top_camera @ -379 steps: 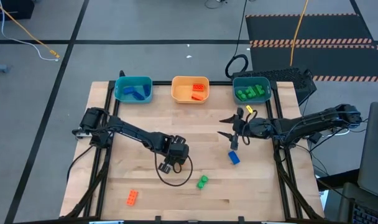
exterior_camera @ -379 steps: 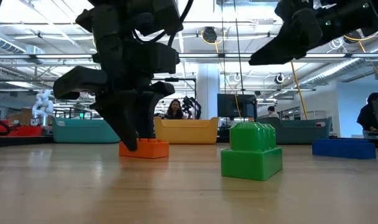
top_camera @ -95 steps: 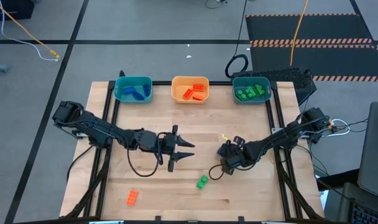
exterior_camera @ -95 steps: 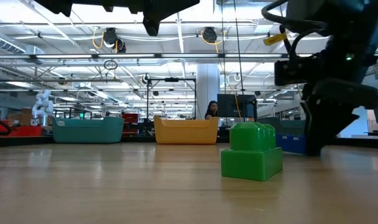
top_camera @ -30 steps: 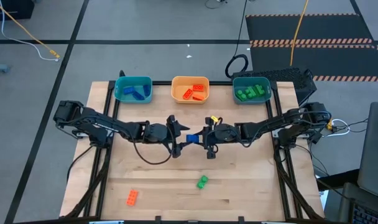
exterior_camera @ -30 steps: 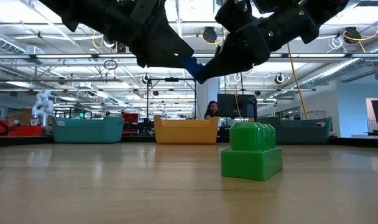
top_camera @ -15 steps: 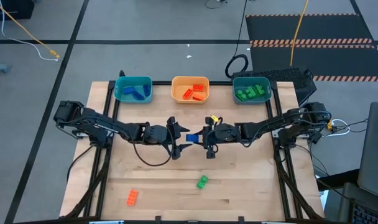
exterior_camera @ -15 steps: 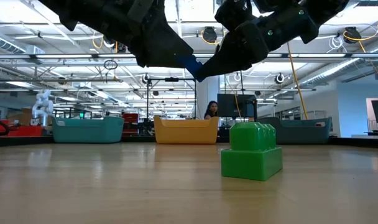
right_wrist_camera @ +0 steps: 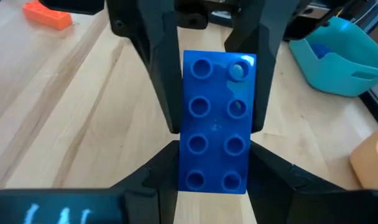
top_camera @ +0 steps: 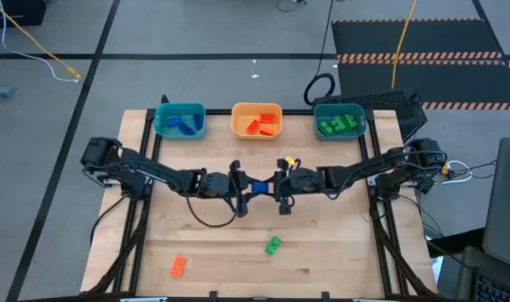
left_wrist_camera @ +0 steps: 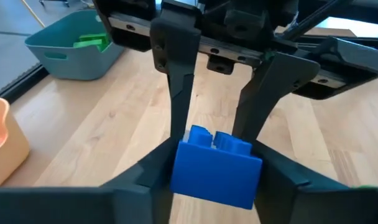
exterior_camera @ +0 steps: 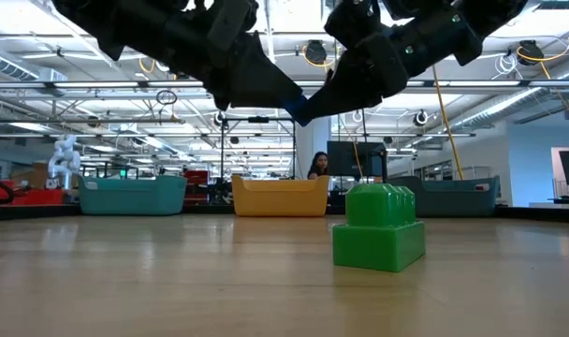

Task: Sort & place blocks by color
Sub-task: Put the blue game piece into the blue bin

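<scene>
A blue studded block (top_camera: pixel 257 186) hangs in the air over the table's middle, between my two grippers. My left gripper (top_camera: pixel 245 188) reaches it from the left and my right gripper (top_camera: pixel 272 186) from the right, both shut on it. The left wrist view shows the block (left_wrist_camera: pixel 217 165) end-on. The right wrist view shows its studded face (right_wrist_camera: pixel 217 134). A green block (top_camera: pixel 273 245) stands on its base near the table's front, and it is large in the low view (exterior_camera: pixel 378 229). An orange-red block (top_camera: pixel 179 267) lies flat at the front left. My left gripper pinches the blue block's left end (left_wrist_camera: pixel 184 168) between its two fingers (left_wrist_camera: pixel 153 175), one on each long side. It comes in level from the table's left. The block is lifted clear, tilted, studs toward my right gripper. My right gripper pinches the block's right end (right_wrist_camera: pixel 190 167) between its fingers (right_wrist_camera: pixel 271 171), which lie along the long sides. It comes level from the table's right. The left gripper's fingers (right_wrist_camera: pixel 161 74) flank the far half.
Three trays stand along the far edge: a teal one (top_camera: pixel 180 120) with blue blocks, an orange one (top_camera: pixel 257 120) with orange-red blocks, a teal one (top_camera: pixel 339 122) with green blocks. Bare wood (top_camera: pixel 322 252) lies around the green block. A person shows far behind in the low view.
My left gripper has moved a little toward the table's right, up to the blue block, and its fingers now flank the block's left end. My right gripper and the block have moved toward the table's middle, the block now lifted off the table.
</scene>
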Available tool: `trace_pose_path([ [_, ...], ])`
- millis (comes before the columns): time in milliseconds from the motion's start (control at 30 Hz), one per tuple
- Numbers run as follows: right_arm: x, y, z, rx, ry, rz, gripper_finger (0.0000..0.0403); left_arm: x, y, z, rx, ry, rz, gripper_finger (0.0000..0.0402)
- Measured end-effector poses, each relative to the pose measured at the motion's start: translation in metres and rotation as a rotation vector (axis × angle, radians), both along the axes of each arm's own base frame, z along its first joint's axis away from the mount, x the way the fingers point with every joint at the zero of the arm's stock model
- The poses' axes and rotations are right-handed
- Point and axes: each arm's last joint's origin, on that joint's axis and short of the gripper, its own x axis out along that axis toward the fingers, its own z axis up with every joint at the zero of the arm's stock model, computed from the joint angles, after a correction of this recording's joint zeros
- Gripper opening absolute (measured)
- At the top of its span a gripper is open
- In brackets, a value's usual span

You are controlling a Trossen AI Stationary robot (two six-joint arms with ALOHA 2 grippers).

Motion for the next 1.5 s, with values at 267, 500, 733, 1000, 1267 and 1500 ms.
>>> trace_pose_path([
  [267,-0.001,0.000,-0.001,0.002,0.011,0.003,0.0139,0.002,-0.004,-0.003,0.025,-0.011,-0.014,0.0147],
  [500,-0.001,0.000,-0.001,0.001,0.009,0.002,0.0156,0.002,-0.004,-0.003,0.029,-0.014,-0.021,0.0147],
  [733,-0.003,-0.001,-0.003,-0.014,-0.045,-0.039,0.0187,0.003,-0.003,-0.001,0.039,-0.028,-0.016,0.0147],
  [1000,-0.007,-0.010,-0.010,-0.027,-0.024,-0.080,0.0226,-0.001,0.003,0.003,0.050,0.009,0.000,0.0148],
  [1267,-0.009,-0.016,-0.011,-0.095,-0.018,-0.215,0.0258,-0.017,0.017,0.017,0.076,0.079,0.078,0.0149],
  [1500,-0.010,-0.017,-0.012,-0.097,-0.007,-0.210,0.0263,-0.035,0.040,0.024,0.022,0.172,0.238,0.0147],
])
